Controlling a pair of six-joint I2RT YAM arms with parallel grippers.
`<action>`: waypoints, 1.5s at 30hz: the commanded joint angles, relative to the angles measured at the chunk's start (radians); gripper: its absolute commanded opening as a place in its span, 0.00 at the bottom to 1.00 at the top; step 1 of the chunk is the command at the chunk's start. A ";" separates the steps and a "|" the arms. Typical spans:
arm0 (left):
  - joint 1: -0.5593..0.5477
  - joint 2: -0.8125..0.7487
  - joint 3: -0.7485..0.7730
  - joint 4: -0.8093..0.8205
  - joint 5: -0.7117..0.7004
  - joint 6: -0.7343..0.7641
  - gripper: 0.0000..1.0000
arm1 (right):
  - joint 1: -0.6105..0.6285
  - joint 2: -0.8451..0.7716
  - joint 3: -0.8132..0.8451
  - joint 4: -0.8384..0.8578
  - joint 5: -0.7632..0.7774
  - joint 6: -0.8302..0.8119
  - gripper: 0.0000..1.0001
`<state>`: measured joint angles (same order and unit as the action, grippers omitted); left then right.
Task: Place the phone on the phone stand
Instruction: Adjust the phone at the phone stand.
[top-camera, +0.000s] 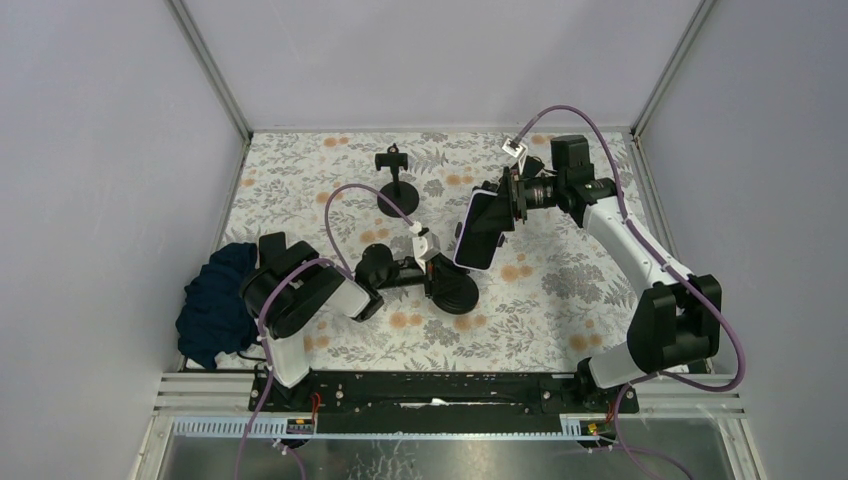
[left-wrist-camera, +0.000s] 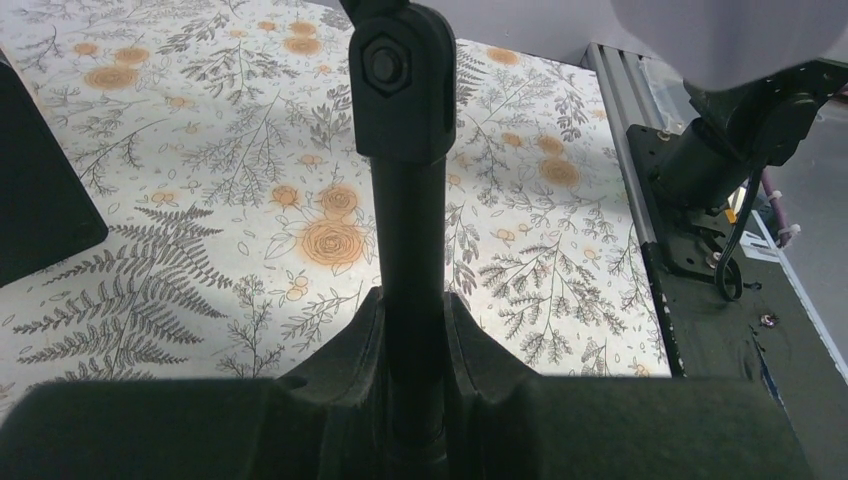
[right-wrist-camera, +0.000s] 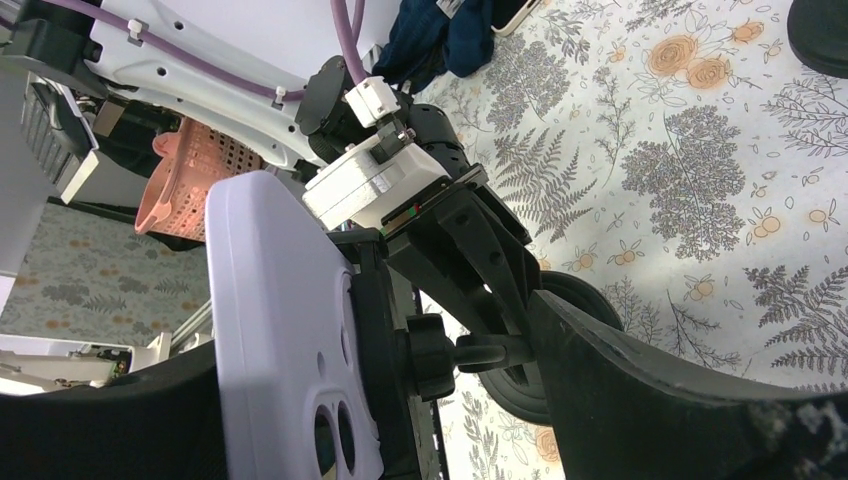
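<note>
The phone, in a lavender case, stands tilted in mid-air with its back against the clamp head of the phone stand. The stand's round black base rests on the floral cloth. My left gripper is shut on the stand's upright post, one finger on each side of it. My right gripper is open around the phone. One finger sits by the screen side. The other finger stands well apart behind the stand's ball joint.
A second small black stand stands at the back of the floral mat. A dark blue cloth lies bunched at the left edge. White walls close in three sides, and a metal rail runs along the near edge.
</note>
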<state>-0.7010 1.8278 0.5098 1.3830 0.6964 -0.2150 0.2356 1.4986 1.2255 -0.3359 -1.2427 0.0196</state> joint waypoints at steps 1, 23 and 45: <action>-0.013 -0.015 0.058 0.214 0.008 -0.015 0.00 | 0.010 -0.048 -0.023 0.091 -0.022 0.047 0.81; -0.014 0.019 0.126 0.215 -0.011 0.006 0.01 | 0.017 -0.031 -0.073 0.259 -0.086 0.249 0.41; -0.012 0.044 0.163 0.214 -0.006 -0.006 0.07 | -0.015 -0.083 -0.027 0.236 -0.101 0.259 0.63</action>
<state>-0.7071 1.8812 0.6250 1.3964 0.6983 -0.2337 0.2260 1.4662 1.1969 -0.1497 -1.3113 0.2348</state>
